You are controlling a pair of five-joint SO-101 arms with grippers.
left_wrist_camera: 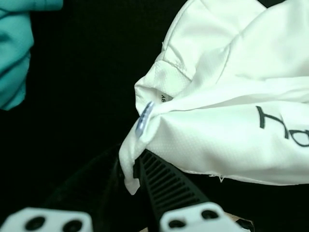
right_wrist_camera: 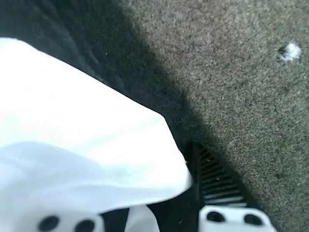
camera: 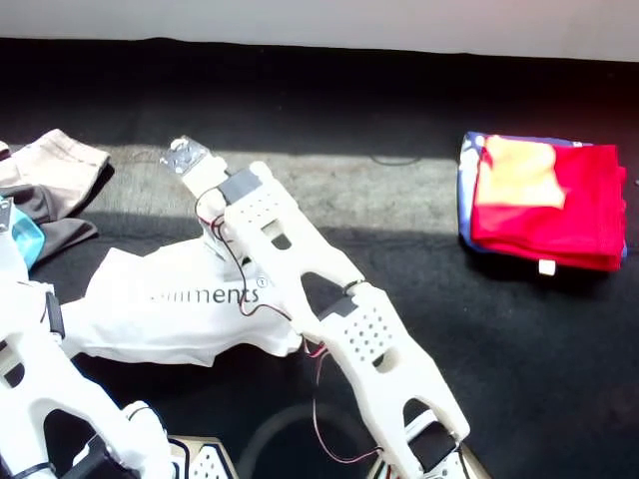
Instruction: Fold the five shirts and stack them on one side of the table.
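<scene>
Surface: table (camera: 499, 379) covered in dark, carpet-like fabric. A sunlit band (camera: 349, 190) runs across the far half; the near half is in shade. A pale wall (camera: 399, 20) edges the far side. The right wrist view shows coarse grey-brown pile with one small white lint fleck (right_wrist_camera: 289, 50).

White shirt (camera: 170, 299): lies crumpled and unfolded at the left-centre of the table, dark print facing up.

Left gripper (left_wrist_camera: 137, 166): at the shirt's left end. The fingers are clamped on a bunched hem of the white shirt (left_wrist_camera: 231, 96), and a small label sits just beyond the pinch. Left arm (camera: 40, 379) stands at the near left corner.

Right gripper (right_wrist_camera: 186, 169): at the shirt's far edge (camera: 213, 232), on the end of the right arm (camera: 369, 339), which runs diagonally from the near edge. White cloth (right_wrist_camera: 72, 121) drapes over one finger and butts against the black ribbed finger (right_wrist_camera: 217, 183). The fingers are still closing on the cloth edge, though the contact is partly hidden.

Folded stack (camera: 544, 200): at the right side, well apart from both arms. Red is on top with an orange-yellow panel, and a blue edge shows beneath.

Unfolded remainder, far left:
- beige shirt (camera: 55, 165)
- dark grey shirt (camera: 60, 238) just below it
- teal cloth (camera: 25, 238) at the edge, near the left gripper (left_wrist_camera: 14, 53)
</scene>
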